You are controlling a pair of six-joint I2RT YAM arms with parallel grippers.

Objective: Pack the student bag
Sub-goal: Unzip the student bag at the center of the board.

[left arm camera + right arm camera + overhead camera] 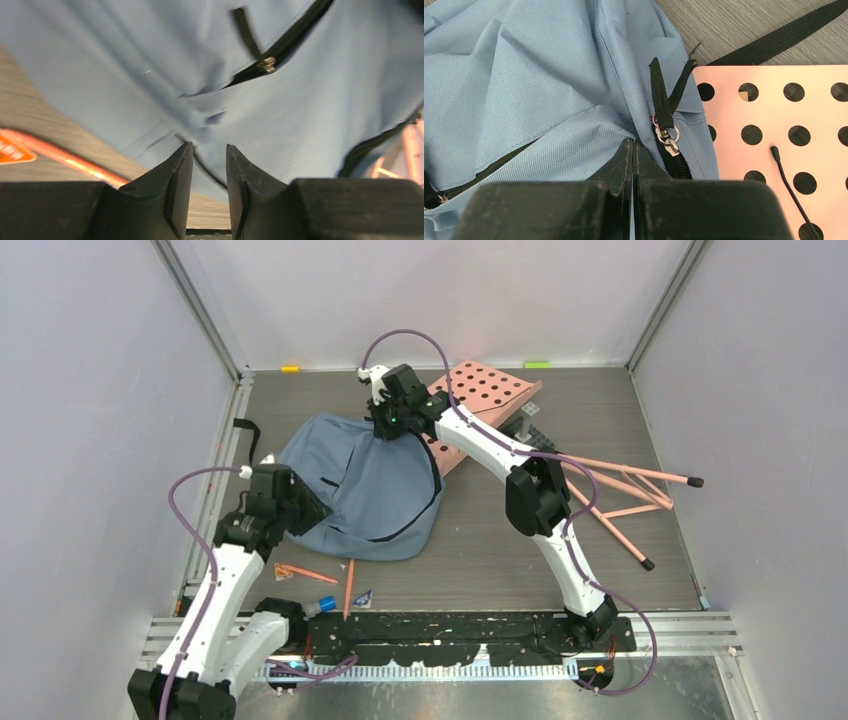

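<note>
Grey-walled table (500,570) | right gripper (632,143) pinches student bag (549,75) fabric beside zipper (671,147) | left gripper (209,146) jaws slightly parted at bag edge

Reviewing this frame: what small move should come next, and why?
Probably ease the left gripper forward to the zipper pull ahead of it, then close. Its jaws stand slightly apart, holding nothing, just short of the student bag. The right gripper is shut, seemingly pinching the fabric at the far edge, which would brace the bag for unzipping.
</note>
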